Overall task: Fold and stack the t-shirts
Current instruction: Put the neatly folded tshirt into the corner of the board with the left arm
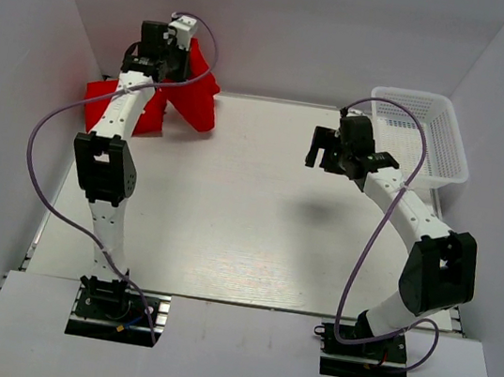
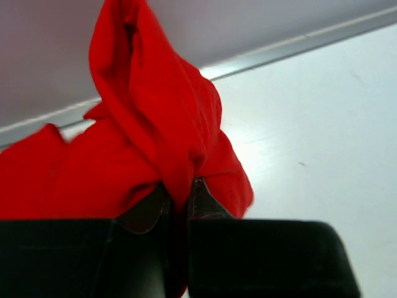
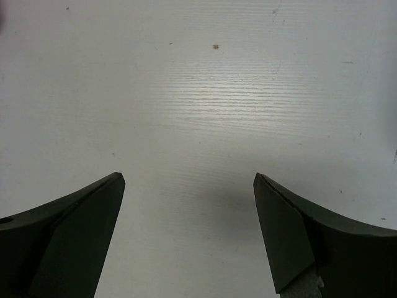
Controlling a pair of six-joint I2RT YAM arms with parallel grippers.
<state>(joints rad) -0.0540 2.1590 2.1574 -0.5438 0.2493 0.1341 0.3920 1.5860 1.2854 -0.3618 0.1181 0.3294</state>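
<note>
Left claw (image 2: 180,197), nearly shut, grips cloth. At the table's (image 1: 258,208) far left corner the red t-shirt (image 2: 155,118) hangs bunched from it by one thin fold. Right claw (image 3: 187,178) gapes wide, empty, above the table. So small a pinch may slip and drop the shirt in a heap

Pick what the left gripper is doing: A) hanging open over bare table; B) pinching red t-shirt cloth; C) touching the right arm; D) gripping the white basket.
B: the left wrist view shows the left gripper closed on a fold of the red t-shirt.
</note>
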